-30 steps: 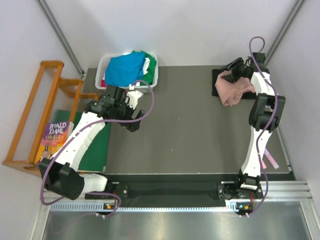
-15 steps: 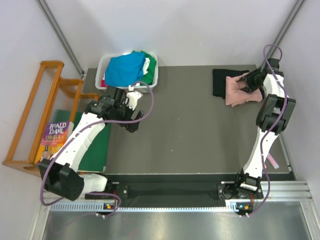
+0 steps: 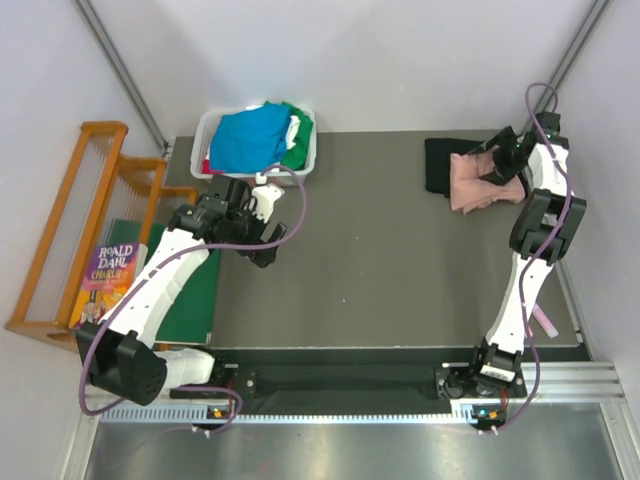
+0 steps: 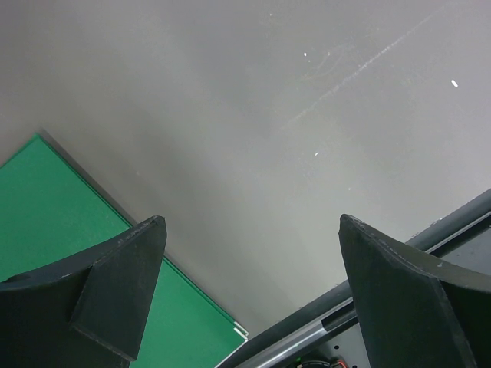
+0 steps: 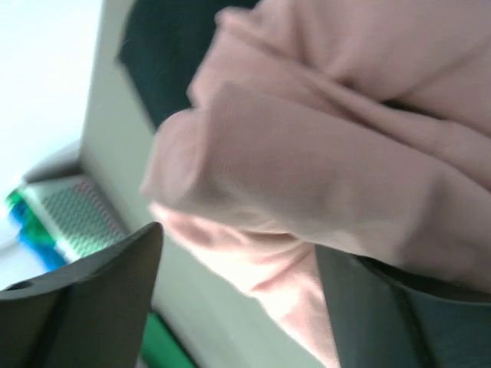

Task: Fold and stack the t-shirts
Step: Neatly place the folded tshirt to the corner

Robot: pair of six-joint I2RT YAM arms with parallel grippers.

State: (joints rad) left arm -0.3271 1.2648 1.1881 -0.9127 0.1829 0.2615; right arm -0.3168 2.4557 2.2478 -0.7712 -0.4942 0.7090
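The dusty-pink t-shirt (image 3: 482,182) lies rumpled at the 1 o'clock corner of the desk (image 3: 370,250). Its long axis runs roughly from 9 to 3 o'clock, and its 9 o'clock edge overlaps the black t-shirt (image 3: 437,165). The black one is a flat dark strip with its long axis from 9 to 3 o'clock, showing on the 9 o'clock side of the pink one.

The right arm (image 3: 525,270) reaches up the 3 o'clock edge of the desk, and its wrist bends back toward 9 o'clock over the pink cloth. In the right wrist view the right jaws are spread wide. A thick pink fold bulges across the gap between them, with black cloth behind it. I cannot tell whether either finger presses on the fold.

At the 11 o'clock corner a white basket (image 3: 206,132) holds a heap of shirts. A bright blue t-shirt (image 3: 245,140) is on top, a green one (image 3: 301,128) is toward 3 o'clock, and a bit of red (image 3: 206,165) is toward 8 o'clock.

The left arm (image 3: 150,285) curves up the 9 o'clock side. The left jaws are parted and hold nothing, above bare desk just at 6 o'clock from the basket. A green board (image 4: 54,207) lies at the desk's 9 o'clock edge, with a book (image 3: 108,270) and a wooden frame (image 3: 70,220) beside it.
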